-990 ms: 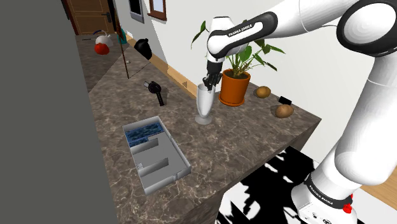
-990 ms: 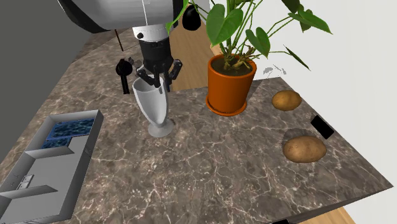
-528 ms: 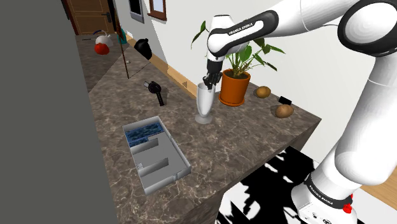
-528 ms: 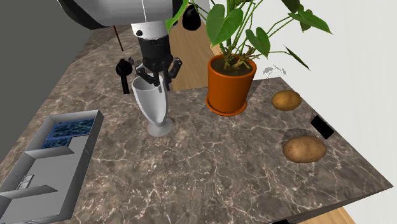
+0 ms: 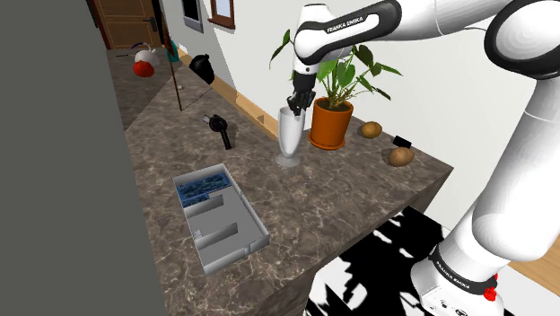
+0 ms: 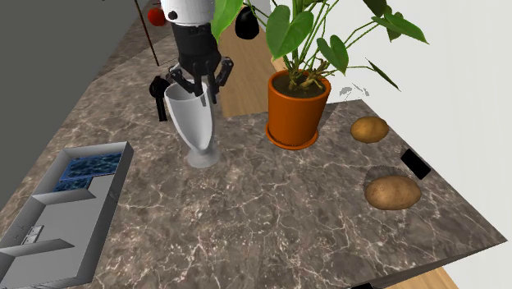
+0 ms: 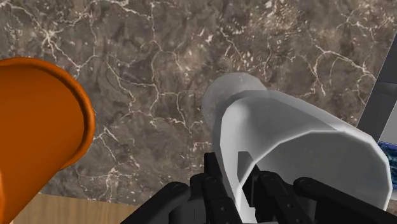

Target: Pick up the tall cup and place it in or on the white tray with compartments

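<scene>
The tall cup (image 6: 194, 123) is clasped at its rim by the hand (image 6: 198, 89); thinly held, it could be tilted or dropped before the white tray (image 6: 105, 212).

Tall cup (image 5: 289, 139) held, white tray (image 5: 231, 258) apart
The pale grey, footed cup is upright, its rim pinched by the gripper (image 5: 294, 108). In the shoulder view the compartmented tray lies flat at its 7 o'clock, well apart.

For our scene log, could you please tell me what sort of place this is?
Probably a room in a house: a marbled brown countertop, a potted plant beside two potatoes, and a wooden door in the background.
</scene>
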Motion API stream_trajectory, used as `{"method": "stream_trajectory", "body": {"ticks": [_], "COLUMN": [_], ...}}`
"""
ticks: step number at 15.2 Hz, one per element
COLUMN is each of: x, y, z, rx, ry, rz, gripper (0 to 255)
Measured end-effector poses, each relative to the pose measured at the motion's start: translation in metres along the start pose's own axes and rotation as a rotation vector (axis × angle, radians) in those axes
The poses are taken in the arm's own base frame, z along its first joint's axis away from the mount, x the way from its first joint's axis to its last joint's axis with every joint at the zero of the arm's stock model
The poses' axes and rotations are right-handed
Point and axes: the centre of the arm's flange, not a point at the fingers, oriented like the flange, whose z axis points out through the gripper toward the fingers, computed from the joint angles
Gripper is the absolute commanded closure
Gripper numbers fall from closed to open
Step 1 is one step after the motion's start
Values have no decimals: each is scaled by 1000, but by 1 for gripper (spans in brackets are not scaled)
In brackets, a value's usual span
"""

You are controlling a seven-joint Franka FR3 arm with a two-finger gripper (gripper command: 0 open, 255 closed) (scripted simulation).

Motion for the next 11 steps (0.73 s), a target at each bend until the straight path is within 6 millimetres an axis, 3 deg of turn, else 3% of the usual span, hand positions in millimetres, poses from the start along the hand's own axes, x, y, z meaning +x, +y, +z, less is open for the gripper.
{"method": "stream_trajectory", "body": {"ticks": [11], "x": [2], "y": [-1], "z": [-59], "rx": [0], "ry": [0], "rz": [0], "gripper": [255]}}
